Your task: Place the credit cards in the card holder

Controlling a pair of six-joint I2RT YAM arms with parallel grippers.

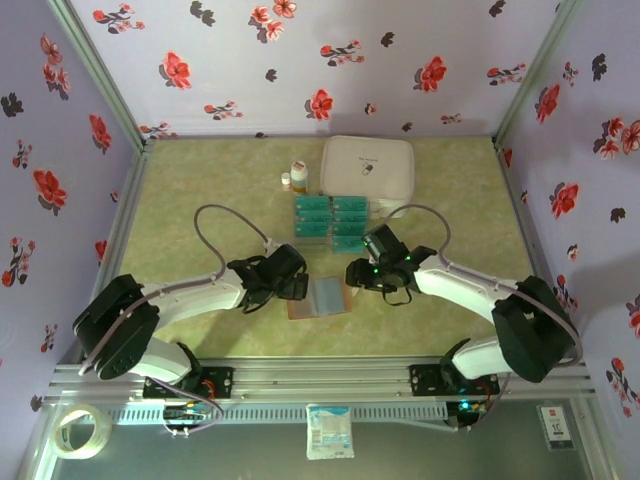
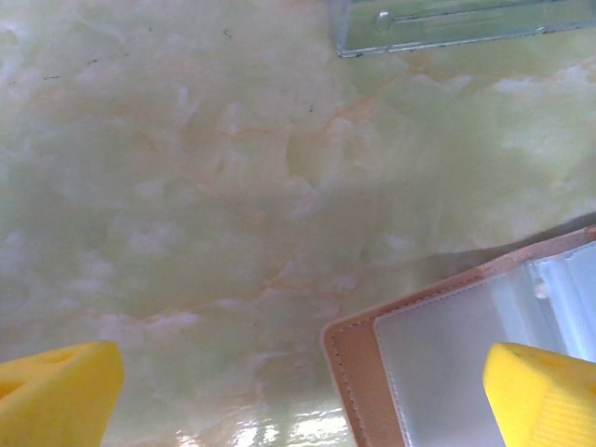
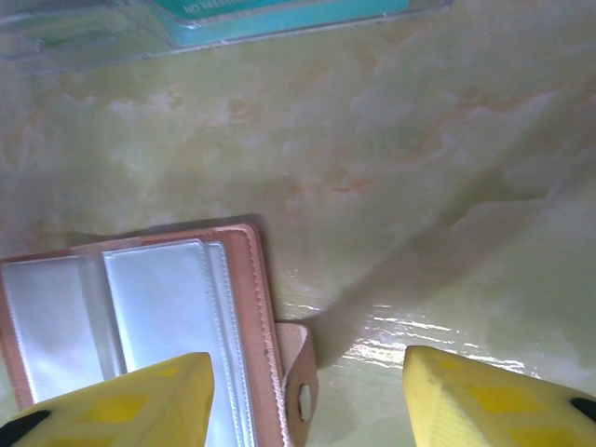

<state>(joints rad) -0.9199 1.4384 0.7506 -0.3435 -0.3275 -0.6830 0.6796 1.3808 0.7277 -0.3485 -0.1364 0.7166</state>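
The left tool [image 1: 297,286] stands wide open and empty, just beside the left edge of the card holder [image 1: 319,297]. The right tool [image 3: 305,402] is parted too, gripping nothing, above its right edge. The card holder lies open and flat on the green marbled tabletop [image 1: 200,200], with a stitched reddish-brown border and pale blue-grey pockets. Beyond it, teal credit cards [image 1: 332,220] sit in rows in a clear tray [image 2: 438,28].
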